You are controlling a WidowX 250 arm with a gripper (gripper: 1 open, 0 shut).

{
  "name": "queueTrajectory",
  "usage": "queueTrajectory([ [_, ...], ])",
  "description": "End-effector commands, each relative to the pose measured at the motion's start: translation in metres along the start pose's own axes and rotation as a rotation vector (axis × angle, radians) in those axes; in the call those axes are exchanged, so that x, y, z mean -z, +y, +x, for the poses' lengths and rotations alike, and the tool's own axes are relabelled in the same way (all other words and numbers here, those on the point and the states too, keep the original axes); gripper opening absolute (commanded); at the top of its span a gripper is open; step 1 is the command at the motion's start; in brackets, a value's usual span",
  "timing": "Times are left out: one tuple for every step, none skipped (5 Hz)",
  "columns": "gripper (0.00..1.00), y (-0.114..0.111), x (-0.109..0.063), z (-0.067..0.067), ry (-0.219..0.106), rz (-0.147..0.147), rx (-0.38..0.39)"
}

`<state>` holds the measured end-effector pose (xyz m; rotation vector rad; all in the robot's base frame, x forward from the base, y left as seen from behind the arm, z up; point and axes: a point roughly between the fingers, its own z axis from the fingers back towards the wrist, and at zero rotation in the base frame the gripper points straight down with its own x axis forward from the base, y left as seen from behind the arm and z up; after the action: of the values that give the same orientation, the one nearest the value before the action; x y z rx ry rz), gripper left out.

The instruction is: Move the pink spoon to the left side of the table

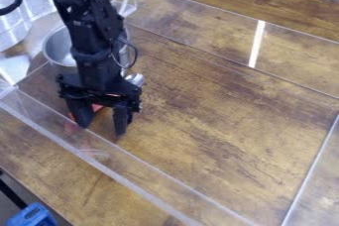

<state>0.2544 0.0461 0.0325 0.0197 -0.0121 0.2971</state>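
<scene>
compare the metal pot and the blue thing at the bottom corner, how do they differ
The pot is silvery and shiny, while the blue object is a strong, saturated blue. The pot is round with an open top; the blue object looks irregular and blocky. The pot stands inside the clear walls, the blue object outside them. Both are partly out of sight: the arm hides some of the pot, the picture edge cuts the blue object.
</scene>
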Motion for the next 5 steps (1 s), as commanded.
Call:
queueTrajectory([
  [0.0,-0.0084,-0.0053,0.0041,-0.049,-0.008,0.018],
  [0.0,-0.0052,-0.0033,0.0085,-0.05,-0.009,0.004],
  [0.0,-0.0021,-0.0007,0.0131,-0.051,-0.01,-0.012],
  [0.0,-0.0023,-0.001,0.0095,-0.052,-0.012,-0.01],
  [0.0,-0.0022,-0.0018,0.0055,-0.055,-0.016,-0.008],
])
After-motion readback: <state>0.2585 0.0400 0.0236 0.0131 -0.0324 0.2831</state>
